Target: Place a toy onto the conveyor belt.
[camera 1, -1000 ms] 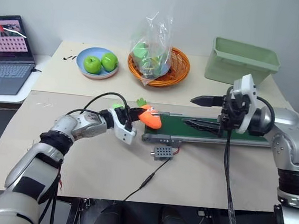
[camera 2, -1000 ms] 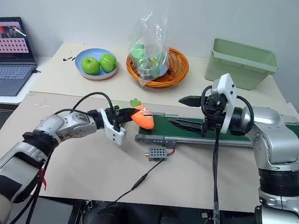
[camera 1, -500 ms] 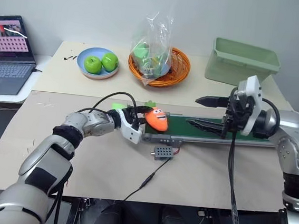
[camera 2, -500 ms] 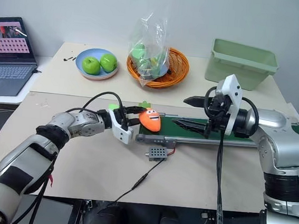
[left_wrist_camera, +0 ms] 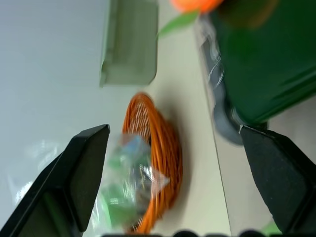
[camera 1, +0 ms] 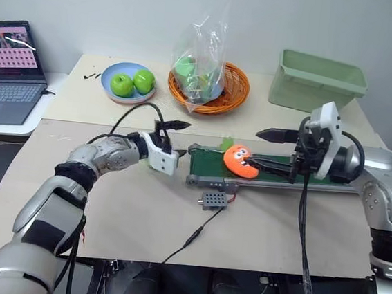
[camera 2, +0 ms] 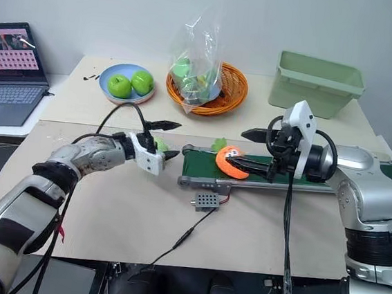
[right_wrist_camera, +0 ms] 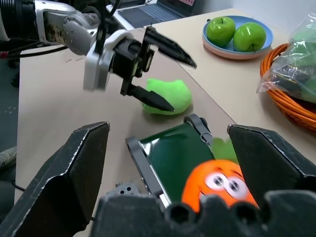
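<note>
Now I saw the small orange carrot-shaped plush toy [camera 1: 240,161] lying on the near end of the long dark green conveyor belt [camera 1: 277,170] in its grey metal frame, its green tuft towards the roller. My left gripper [camera 1: 176,139] hung just off that end of the belt, its jaws spread wide with nothing between them, a light green fuzzy plush [right_wrist_camera: 167,97] on the beige worktop [camera 1: 141,211] right by its lower finger. My right gripper [camera 1: 269,149] reached over the belt, jaws wide apart and empty, the lower finger just beside the toy. Behind them stood a blue plate of green apples [camera 1: 127,82], an orange wicker basket [camera 1: 209,86] and a pale green plastic bin [camera 1: 315,81].
</note>
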`<action>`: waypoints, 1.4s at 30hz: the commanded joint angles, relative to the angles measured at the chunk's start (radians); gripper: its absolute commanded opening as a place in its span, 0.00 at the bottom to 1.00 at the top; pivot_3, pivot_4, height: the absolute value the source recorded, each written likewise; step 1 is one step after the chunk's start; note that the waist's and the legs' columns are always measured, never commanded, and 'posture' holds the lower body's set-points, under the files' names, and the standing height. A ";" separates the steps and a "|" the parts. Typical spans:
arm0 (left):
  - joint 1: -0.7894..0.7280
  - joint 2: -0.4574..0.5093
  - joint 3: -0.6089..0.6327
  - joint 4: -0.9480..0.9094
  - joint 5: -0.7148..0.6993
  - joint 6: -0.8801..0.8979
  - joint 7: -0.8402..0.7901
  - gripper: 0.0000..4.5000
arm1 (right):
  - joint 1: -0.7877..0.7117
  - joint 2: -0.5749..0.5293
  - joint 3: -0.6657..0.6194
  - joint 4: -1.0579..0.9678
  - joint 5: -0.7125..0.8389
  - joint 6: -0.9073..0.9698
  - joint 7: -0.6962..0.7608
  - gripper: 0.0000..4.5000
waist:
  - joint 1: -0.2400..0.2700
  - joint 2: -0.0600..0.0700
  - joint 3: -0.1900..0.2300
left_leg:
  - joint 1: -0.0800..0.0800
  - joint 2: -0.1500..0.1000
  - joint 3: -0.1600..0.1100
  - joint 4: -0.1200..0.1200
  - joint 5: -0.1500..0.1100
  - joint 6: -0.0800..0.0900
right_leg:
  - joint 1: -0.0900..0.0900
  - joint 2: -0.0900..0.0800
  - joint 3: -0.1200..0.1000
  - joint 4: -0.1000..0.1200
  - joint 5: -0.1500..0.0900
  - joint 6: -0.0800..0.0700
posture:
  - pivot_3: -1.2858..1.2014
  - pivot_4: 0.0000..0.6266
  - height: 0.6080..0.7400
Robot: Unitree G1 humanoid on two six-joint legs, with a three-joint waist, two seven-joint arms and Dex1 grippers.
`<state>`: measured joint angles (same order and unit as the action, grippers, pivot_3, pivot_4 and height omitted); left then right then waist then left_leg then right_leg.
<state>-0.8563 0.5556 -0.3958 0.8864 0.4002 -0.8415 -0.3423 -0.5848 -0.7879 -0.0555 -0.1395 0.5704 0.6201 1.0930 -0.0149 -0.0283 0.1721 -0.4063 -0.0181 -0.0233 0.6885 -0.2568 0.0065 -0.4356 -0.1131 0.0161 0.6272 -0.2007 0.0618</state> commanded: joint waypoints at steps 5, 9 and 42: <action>0.256 0.053 0.220 -0.628 -0.786 0.814 -0.589 1.00 | -0.077 -0.027 0.004 0.038 -0.021 -0.040 0.053 1.00 | -0.009 0.000 0.000 | -0.002 0.001 -0.004 0.006 -0.001 0.001 | 0.000 0.001 0.001 0.003 0.000 0.000 | 0.52 0.24 1.00; 0.302 0.111 0.331 -0.846 -0.984 1.122 -0.600 1.00 | -0.105 -0.013 0.023 0.068 -0.034 -0.055 0.073 1.00 | -0.008 0.000 0.000 | 0.002 0.001 -0.005 0.007 -0.001 0.001 | 0.002 0.001 0.001 0.003 0.000 0.000 | 0.52 0.24 1.00; 0.436 0.097 0.566 -1.180 -1.207 1.561 -0.396 1.00 | -0.163 0.043 0.056 0.142 -0.072 -0.089 0.135 1.00 | 0.001 0.000 0.000 | 0.009 0.001 -0.004 0.006 -0.001 0.002 | 0.010 0.001 0.001 -0.002 0.000 0.000 | 0.52 0.24 1.00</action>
<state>-0.3946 0.6537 0.1431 -0.2610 -0.7922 0.7224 -0.7444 -0.7338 -0.7424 0.0296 0.0226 0.4924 0.5541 1.2320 -0.0143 -0.0279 0.1723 -0.3973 -0.0169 -0.0275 0.6948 -0.2579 0.0082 -0.4252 -0.1123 0.0168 0.6255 -0.2012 0.0622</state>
